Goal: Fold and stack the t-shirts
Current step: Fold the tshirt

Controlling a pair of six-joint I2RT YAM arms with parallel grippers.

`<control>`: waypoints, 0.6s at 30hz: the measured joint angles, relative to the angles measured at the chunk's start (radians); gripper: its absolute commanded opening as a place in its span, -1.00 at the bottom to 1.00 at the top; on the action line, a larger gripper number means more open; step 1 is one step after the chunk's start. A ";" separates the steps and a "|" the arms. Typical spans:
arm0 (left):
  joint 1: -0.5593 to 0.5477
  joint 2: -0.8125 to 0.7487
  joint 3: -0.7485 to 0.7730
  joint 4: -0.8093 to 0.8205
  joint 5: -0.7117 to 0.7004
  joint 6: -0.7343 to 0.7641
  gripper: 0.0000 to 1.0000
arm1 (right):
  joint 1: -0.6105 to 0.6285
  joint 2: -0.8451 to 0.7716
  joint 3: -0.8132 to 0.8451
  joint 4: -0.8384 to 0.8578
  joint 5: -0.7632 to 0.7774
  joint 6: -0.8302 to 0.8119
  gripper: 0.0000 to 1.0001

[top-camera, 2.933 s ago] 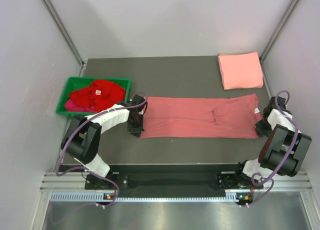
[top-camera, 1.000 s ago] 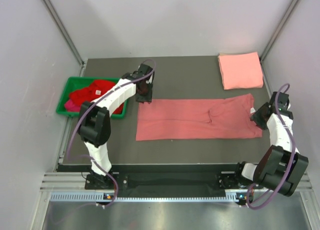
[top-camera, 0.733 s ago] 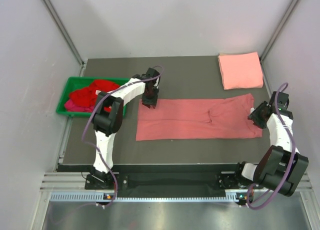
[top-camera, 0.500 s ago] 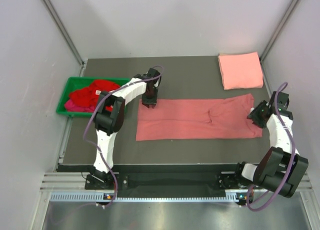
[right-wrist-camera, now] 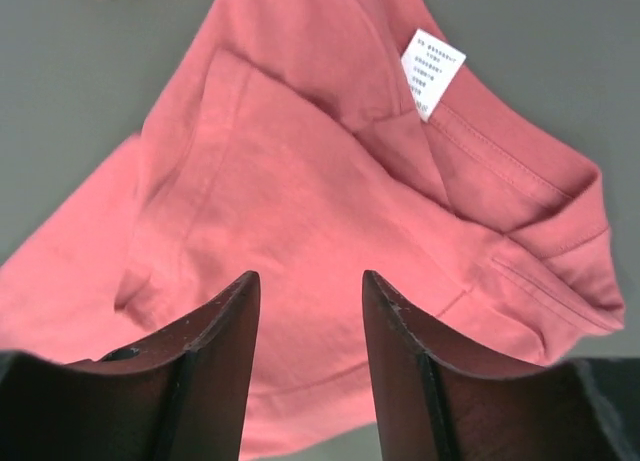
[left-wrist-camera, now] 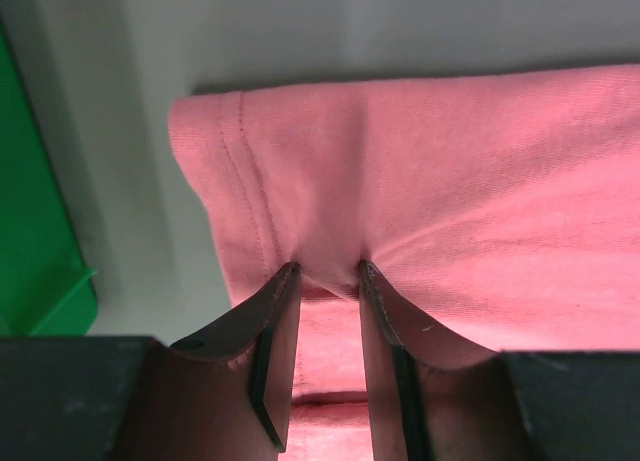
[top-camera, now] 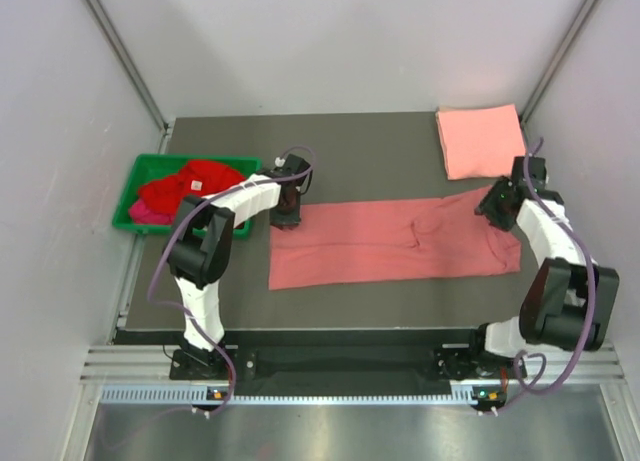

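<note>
A dusty rose t-shirt [top-camera: 390, 241] lies as a long folded strip across the dark table. My left gripper [top-camera: 287, 215] sits at its far left corner. In the left wrist view the gripper [left-wrist-camera: 328, 271] is partly open around a puckered ridge of the t-shirt [left-wrist-camera: 450, 181] just inside the hem. My right gripper [top-camera: 493, 203] hovers over the far right end. Seen from the right wrist, this gripper [right-wrist-camera: 308, 279] stands open above flat t-shirt cloth [right-wrist-camera: 300, 181] near the white label [right-wrist-camera: 432, 73]. A folded salmon t-shirt [top-camera: 481, 141] lies at the far right corner.
A green bin [top-camera: 140, 171] at the left holds a heap of red t-shirts [top-camera: 195, 186] with a bit of magenta [top-camera: 140, 213] beneath. Its edge [left-wrist-camera: 40, 261] shows close to my left fingers. Grey walls close in both sides.
My left gripper has slid slightly left and nearer, taking the shirt's left corner with it. My right gripper has moved farther back and left over the shirt's right end, its fingers spreading.
</note>
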 measured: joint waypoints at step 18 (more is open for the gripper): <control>-0.002 -0.074 -0.113 0.027 -0.061 -0.039 -0.30 | 0.296 0.524 0.422 -0.067 0.298 0.233 -0.06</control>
